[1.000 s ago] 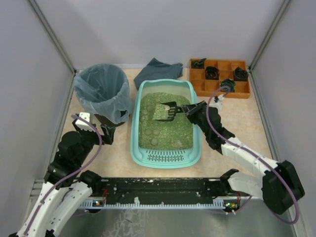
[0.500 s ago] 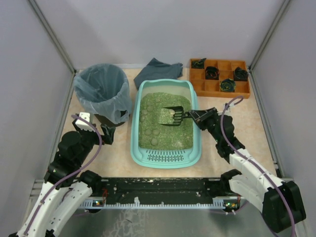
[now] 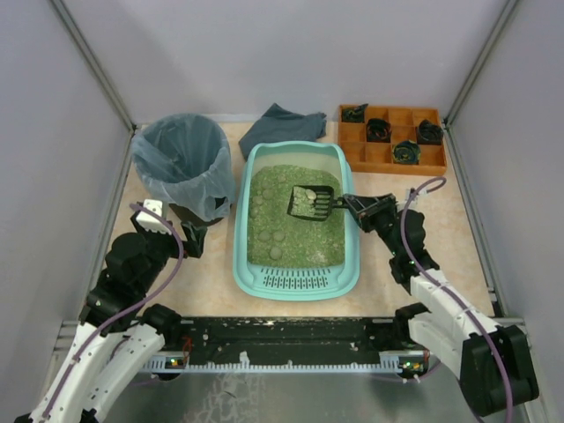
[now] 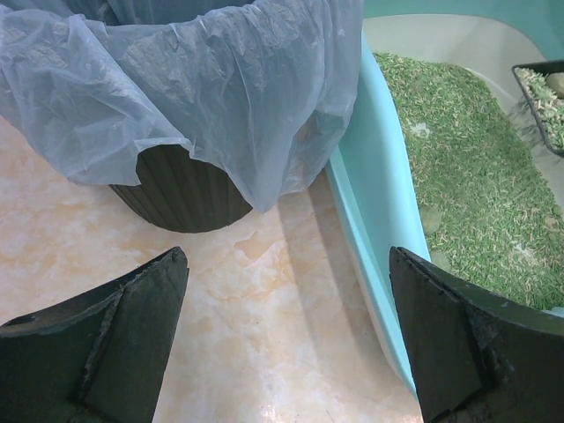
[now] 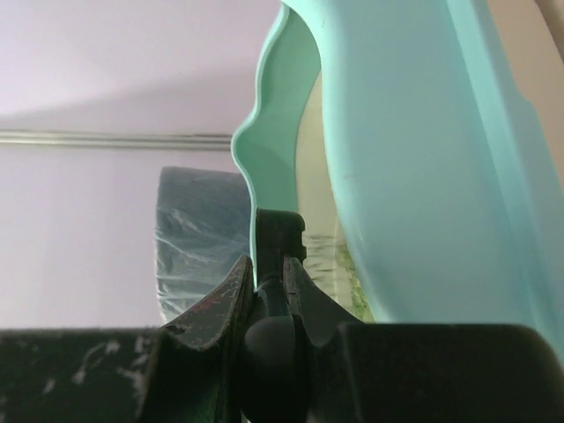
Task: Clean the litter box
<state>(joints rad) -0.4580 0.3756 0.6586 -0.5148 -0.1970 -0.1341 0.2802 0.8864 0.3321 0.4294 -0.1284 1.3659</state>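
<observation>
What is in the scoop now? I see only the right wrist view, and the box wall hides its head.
Observer: Pale clumps and some litter; the scoop is over the right half of the box.
Operator: And the left side?
Observer: The left fingers are open and empty, above the table in front of the bin, left of the box.
Operator: Is more to scoop?
Observer: Yes, several round clumps lie in the litter on the left.
</observation>
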